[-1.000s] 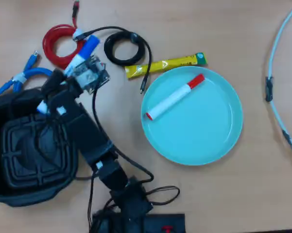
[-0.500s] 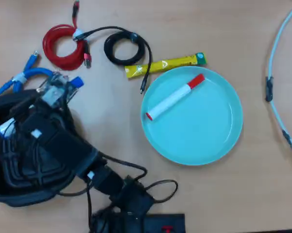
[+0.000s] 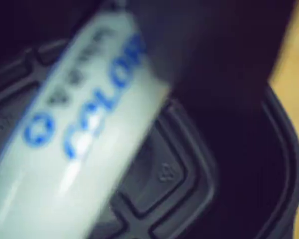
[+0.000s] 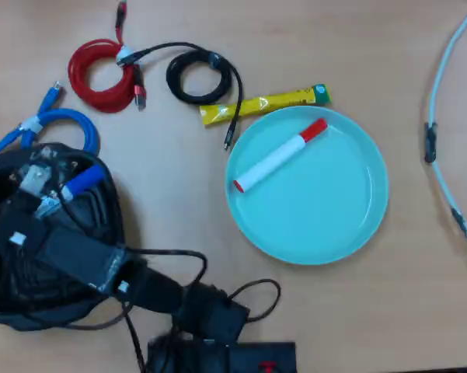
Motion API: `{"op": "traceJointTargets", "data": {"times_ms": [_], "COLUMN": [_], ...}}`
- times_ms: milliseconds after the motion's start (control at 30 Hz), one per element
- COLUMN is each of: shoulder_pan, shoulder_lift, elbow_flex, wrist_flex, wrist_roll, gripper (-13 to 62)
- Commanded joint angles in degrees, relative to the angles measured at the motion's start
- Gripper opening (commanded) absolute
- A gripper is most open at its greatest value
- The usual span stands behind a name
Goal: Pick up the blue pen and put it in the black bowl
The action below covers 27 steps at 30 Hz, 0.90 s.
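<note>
We start at the claw (image 4: 62,190), which grips the blue pen (image 4: 83,180) and hangs over the black bowl (image 4: 31,311), inside its rim as the overhead view shows it. In that view the blue cap end of the pen pokes out on one side of the claw, pointing up and to the right toward the bowl's upper right edge, and the white barrel's other end on the other; the middle of the barrel is hidden under the arm. In the wrist view the pen (image 3: 74,134) fills the left side as a white barrel with blue print, running slantwise from upper centre to lower left, and right behind it lies the ribbed grid floor of the bowl (image 3: 179,179). So the pen lies over the bowl's bottom, its cap end close to the right wall, the bowl being only a little wider than the pen is long.

We judge that the carrying is not quite done and that the release comes after it: the claw needs to bring the pen further into the bowl, then part and the pen should drop onto the ribbed floor. How high the pen hangs above that floor we cannot tell from the blurred wrist view.

Outside the bowl, a blue cable (image 4: 50,124) lies on the bench (image 4: 217,47) just beyond the bowl's upper rim.
</note>
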State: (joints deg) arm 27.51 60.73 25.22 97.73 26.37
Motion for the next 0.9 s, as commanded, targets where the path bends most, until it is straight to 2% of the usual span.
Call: {"op": "traceJointTargets", "data": {"times_ms": [0,367,867], "shoulder_pan": [-1.67,-7.12,-7.03], "shoulder_lift": [-0.62,-7.12,-16.44], "elbow_flex": [-3.69,-3.87,-4.13], "wrist_flex": [-3.25,-7.56,-8.79], "wrist_roll": [2.72,5.19,7.56], "gripper": [-6.7,-6.7,-6.7]}}
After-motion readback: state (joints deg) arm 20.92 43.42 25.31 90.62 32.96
